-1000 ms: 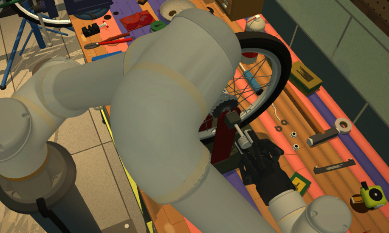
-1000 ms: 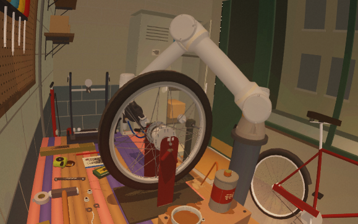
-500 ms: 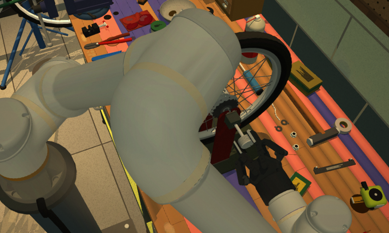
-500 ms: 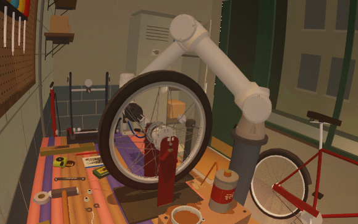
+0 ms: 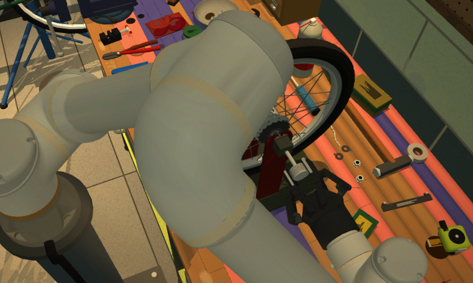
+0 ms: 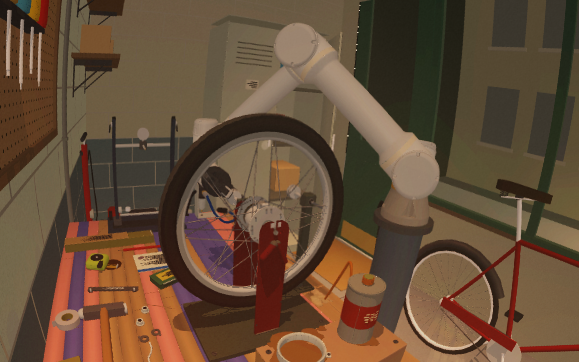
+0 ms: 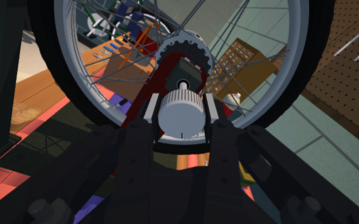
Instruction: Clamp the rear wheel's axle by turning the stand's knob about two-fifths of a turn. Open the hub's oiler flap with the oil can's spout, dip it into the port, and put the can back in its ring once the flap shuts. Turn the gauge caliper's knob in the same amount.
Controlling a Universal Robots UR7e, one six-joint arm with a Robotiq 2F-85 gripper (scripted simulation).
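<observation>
In the middle of the bench the rear wheel (image 5: 315,95) (image 6: 251,210) (image 7: 180,64) stands upright in a dark red stand (image 5: 271,169) (image 6: 269,275). The stand's ribbed grey knob (image 5: 298,172) (image 7: 181,112) sticks out on a thin screw from the block at the axle, and it is between the fingers of my open gripper (image 5: 299,173) (image 7: 181,114). A mark on the knob's face points down in the wrist camera. The red and grey oil can (image 6: 362,310) with its orange spout stands at the far end of the bench beside an empty ring (image 6: 301,349). The gripper is hidden behind the wheel in the second side camera.
Behind the wheel runs a green tiled wall with a pegboard (image 6: 2,95). Loose on the bench are nuts and washers (image 5: 357,163), a hammer (image 5: 393,168), a tape roll (image 5: 417,152), a yellow tape measure (image 5: 454,239) and pliers (image 5: 132,52). My own arm (image 5: 196,123) hides the bench's near edge.
</observation>
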